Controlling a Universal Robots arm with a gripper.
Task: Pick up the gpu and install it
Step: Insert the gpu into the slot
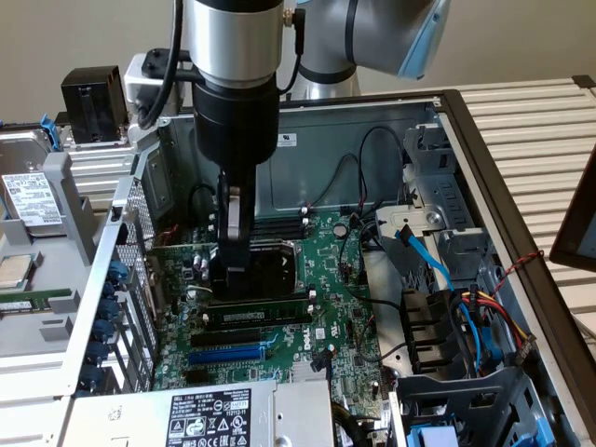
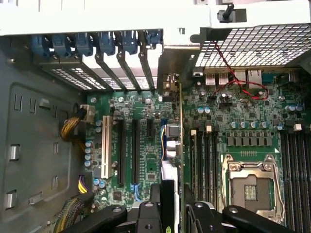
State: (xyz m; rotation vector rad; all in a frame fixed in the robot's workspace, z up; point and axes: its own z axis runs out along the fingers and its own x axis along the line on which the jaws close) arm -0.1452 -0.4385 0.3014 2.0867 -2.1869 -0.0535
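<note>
Beige wall and slatted bench frame an open computer case [image 1: 307,154], its green motherboard [image 1: 326,279] laid bare. A robot arm [image 1: 233,56] reaches straight down into it. The gripper [image 1: 228,272] is clamped on the graphics card [image 2: 180,126], which stands edge-on over the board just beside the long black slots [image 2: 127,150]. Its metal end bracket [image 2: 167,85] points toward the blue-tabbed rear openings [image 2: 104,43]. Whether it touches a slot cannot be told. The card looks light and stiff but fragile. It is best held by shroud and board edges, clear of contacts; the long bracket could lever it crooked.
</note>
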